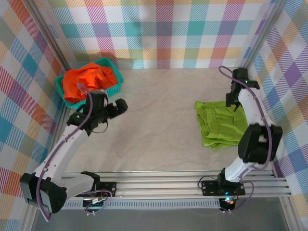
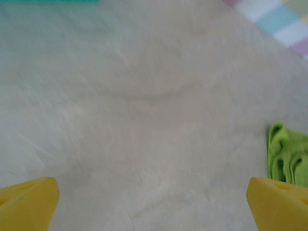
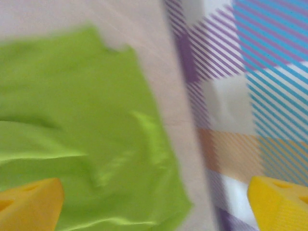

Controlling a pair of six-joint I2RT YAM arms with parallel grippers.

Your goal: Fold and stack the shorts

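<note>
Presently on the table [image 1: 154, 139]: one pair of lime green shorts [image 1: 219, 125], folded compactly with some creases, on the right side near the plaid side wall [image 1: 288, 96].
Orange shorts [image 1: 86, 79]: bunched in a loose heap inside the teal mesh basket [image 1: 59, 89].
Teal mesh basket, position: far-left corner, against the walls.
Left gripper [image 1: 119, 107]: released, its yellow fingertips [image 2: 26, 202] spread wide with nothing between them; over bare table cloth just right of the basket, well apart from the lime green shorts.
Right gripper [image 1: 233, 102]: released, its yellow fingertips [image 3: 29, 202] spread wide and holding nothing; above the far right edge of the lime green shorts, beside the plaid wall.
Contact, right gripper to cloth: none.
Right wrist view, condition: blurred; the green cloth's hem and one corner are visible beside a strip of table.
</note>
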